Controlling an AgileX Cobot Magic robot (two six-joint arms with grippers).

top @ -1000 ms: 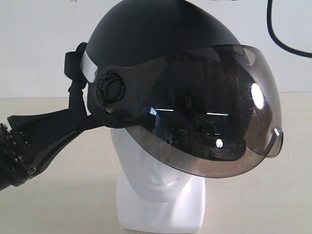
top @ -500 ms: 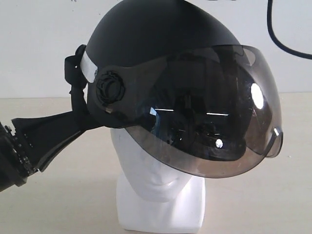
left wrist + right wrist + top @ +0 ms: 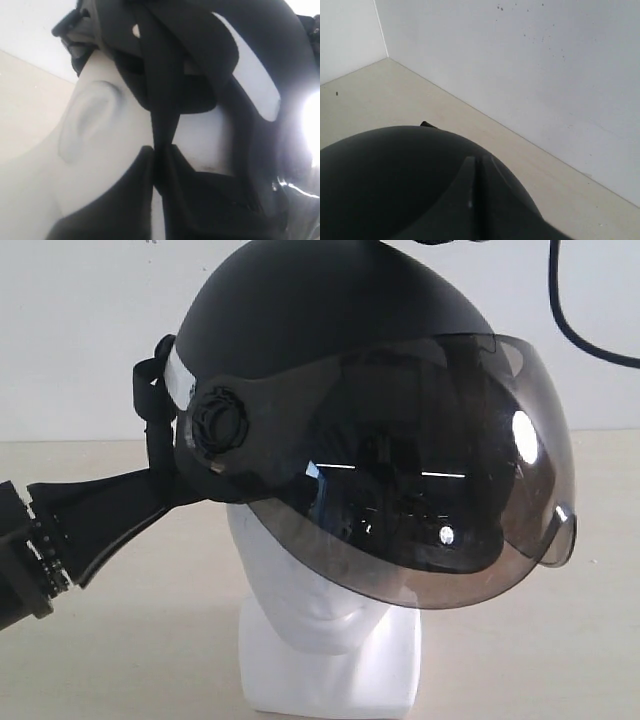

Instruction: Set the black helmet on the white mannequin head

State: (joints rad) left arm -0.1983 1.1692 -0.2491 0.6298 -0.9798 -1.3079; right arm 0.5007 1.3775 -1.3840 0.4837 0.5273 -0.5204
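The black helmet (image 3: 320, 330) sits over the top of the white mannequin head (image 3: 320, 610), its smoky visor (image 3: 440, 490) covering the face down to the mouth. My left gripper (image 3: 172, 485) reaches in from the lower left and is shut on the helmet's black chin strap (image 3: 162, 100), just beside the head's ear (image 3: 90, 117). In the left wrist view the left gripper (image 3: 159, 150) pinches the strap between its fingertips. My right gripper (image 3: 479, 160) is shut with nothing between its fingers, right above the helmet's dome (image 3: 380, 180); whether it touches is unclear.
The head's blocky neck base (image 3: 400, 670) stands on a beige tabletop (image 3: 560, 640). A white wall (image 3: 80, 330) runs close behind, and a black cable (image 3: 570, 320) hangs at the upper right. The table meets the walls in a corner (image 3: 385, 57).
The helmet has shifted slightly left and down on the head, the visor's lower rim sitting a little lower. The left arm is at about the same height, still holding the strap.
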